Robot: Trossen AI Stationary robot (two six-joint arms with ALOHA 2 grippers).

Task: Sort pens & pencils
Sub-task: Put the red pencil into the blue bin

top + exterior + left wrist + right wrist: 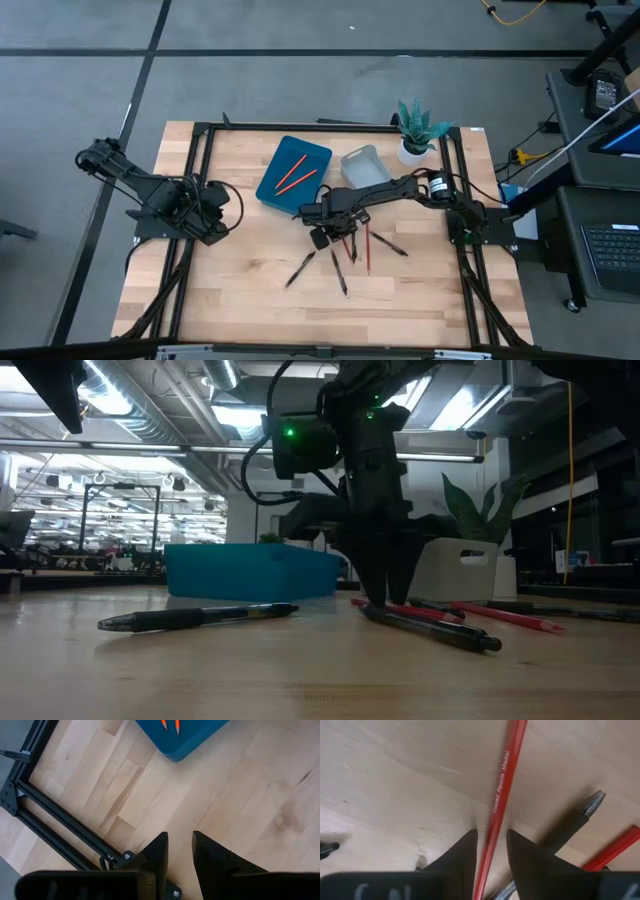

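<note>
My right end effector (490, 851) stands on the pale wood-grain desk (430, 290), fingers narrowly apart astride a slim red pencil (501, 795) printed "Colored Pencils Medial", not clamped. Black pens (300, 269) lie beside; two pencils sit in the blue tray (280, 160). Left end effector (179, 851) slightly open, empty.

High view looks straight down on the whole table (240, 290) and both arms. Low view sits at tabletop height, level, close to the pens (196, 618) and facing the room behind. Left wrist view looks down at bare wood and the blue tray (182, 742) corner. Right wrist view is very close on a pencil (500, 805), shared with high and low.
</note>
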